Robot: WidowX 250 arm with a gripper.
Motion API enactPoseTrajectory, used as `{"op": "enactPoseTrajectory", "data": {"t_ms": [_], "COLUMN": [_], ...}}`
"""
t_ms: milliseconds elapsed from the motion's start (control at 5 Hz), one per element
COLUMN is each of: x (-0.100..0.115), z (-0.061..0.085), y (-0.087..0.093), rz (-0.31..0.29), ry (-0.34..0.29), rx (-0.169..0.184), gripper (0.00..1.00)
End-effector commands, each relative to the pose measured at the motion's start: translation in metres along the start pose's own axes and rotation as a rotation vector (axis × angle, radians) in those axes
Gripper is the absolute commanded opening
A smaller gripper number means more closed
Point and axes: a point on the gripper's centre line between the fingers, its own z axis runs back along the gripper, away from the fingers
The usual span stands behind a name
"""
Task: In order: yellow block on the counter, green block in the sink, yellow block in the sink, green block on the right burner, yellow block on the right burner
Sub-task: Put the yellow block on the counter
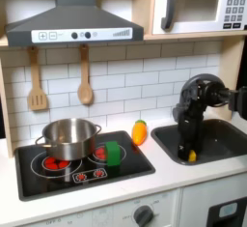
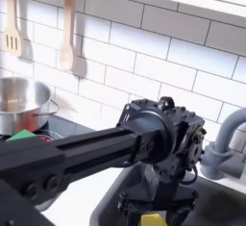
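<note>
My gripper (image 1: 189,150) points straight down into the sink (image 1: 227,142), fingers set close around the yellow block (image 1: 191,156) low in the basin; in the second exterior view the block (image 2: 152,219) sits at the frame's bottom edge under my wrist. Forearm reaches in from the first exterior view's right, elbow bent above the basin. Whether the block rests on the sink floor, I cannot tell.

Green block (image 1: 113,154) on the black cooktop's (image 1: 48,179) right burner, beside the steel pot (image 1: 68,137). Pot's contents not visible. Orange-yellow toy (image 1: 140,131) on the counter (image 1: 164,176) between cooktop and sink. Counter strip in front of both lies bare.
</note>
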Motion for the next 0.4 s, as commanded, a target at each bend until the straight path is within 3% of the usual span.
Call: {"op": "enactPoseTrajectory", "data": {"t_ms": [0, 200], "x": [0.0033, 0.0059], "z": [-0.0130, -0.0180], "y": [-0.0017, -0.0027], "rz": [-0.001, -0.001], "ry": [-0.016, -0.015], "rx": [0.009, 0.010], "gripper": [1.00, 1.00]}}
